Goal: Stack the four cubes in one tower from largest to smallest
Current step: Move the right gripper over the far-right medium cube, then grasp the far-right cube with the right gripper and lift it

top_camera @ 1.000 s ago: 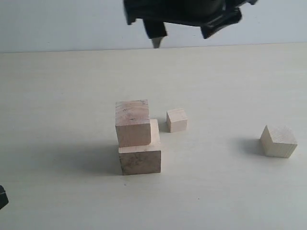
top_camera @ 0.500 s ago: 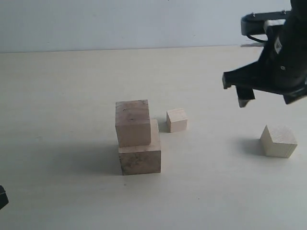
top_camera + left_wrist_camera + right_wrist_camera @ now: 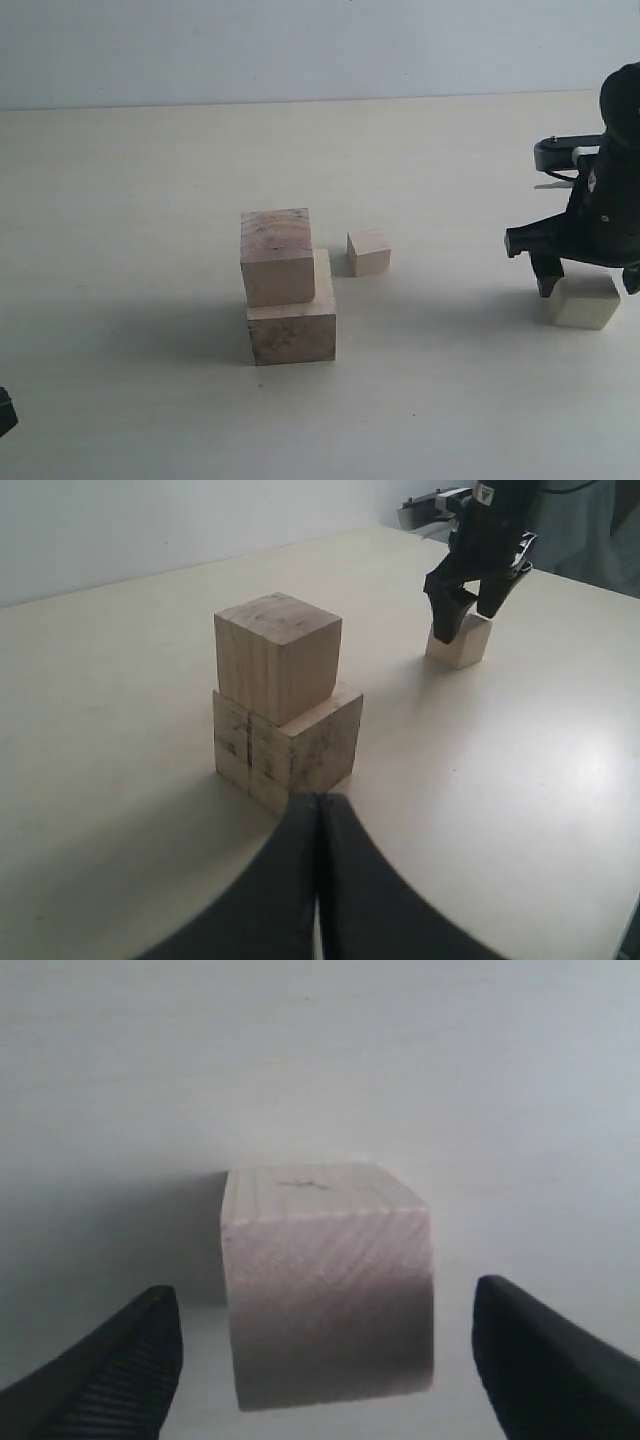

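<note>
The largest cube [image 3: 292, 328] sits mid-table with the second cube [image 3: 277, 256] stacked on it, offset toward its left edge; both are pinkish-tan with specks. The smallest cube [image 3: 369, 251] lies just right of them. At the far right rests the paler third cube [image 3: 585, 305]. My right gripper [image 3: 588, 282] is lowered over it, open, a finger on each side and gaps to both faces [image 3: 325, 1300]. My left gripper [image 3: 320, 808] is shut on nothing, well above the table in front of the stack [image 3: 285, 695]. The left wrist view does not show the smallest cube.
The pale table [image 3: 140, 180] stretches bare to the left and front of the stack. A light wall [image 3: 200, 50] bounds the far edge. A dark bit of my left arm [image 3: 4, 410] shows at the front left corner.
My right arm has swung from above the back middle to the right and dropped down, so its open fingers now straddle the third cube. The cubes and left gripper have not moved.
</note>
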Robot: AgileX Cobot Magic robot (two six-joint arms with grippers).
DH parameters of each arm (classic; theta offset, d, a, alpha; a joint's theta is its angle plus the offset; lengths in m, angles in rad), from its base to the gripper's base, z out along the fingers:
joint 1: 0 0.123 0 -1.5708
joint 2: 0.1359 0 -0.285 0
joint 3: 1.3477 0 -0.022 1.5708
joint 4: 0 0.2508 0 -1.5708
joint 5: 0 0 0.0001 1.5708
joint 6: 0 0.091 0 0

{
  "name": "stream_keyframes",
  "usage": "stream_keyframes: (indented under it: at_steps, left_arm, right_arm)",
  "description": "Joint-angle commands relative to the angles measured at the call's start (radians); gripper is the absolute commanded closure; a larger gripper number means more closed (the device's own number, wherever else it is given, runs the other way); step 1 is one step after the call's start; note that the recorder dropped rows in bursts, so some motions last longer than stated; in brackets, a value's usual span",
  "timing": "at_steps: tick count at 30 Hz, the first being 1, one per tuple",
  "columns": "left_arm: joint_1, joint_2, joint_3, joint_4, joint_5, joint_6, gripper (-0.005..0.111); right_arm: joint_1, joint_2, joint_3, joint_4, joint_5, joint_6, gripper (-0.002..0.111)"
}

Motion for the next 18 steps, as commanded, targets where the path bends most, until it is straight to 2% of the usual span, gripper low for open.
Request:
stream_keyframes:
  at_steps: [1, 8, 11, 18]
  left_arm:
    - [0.002, -0.007, 0.0, -0.004, 0.0, -0.002, 0.107]
    - [0.002, -0.007, 0.0, -0.004, 0.0, -0.002, 0.107]
    - [0.002, -0.007, 0.0, -0.004, 0.0, -0.002, 0.107]
    - [0.002, -0.007, 0.0, -0.004, 0.0, -0.002, 0.107]
  right_arm:
    - [-0.018, 0.028, 0.006, 0.024, -0.058, -0.006, 0.036]
    - [-0.025, 0.043, 0.006, 0.044, -0.067, 0.002, 0.077]
    - [-0.023, -0.001, 0.006, 0.044, -0.071, 0.002, 0.091]
    - [0.071, -0.253, 0.006, 0.086, 0.013, -0.072, 0.107]
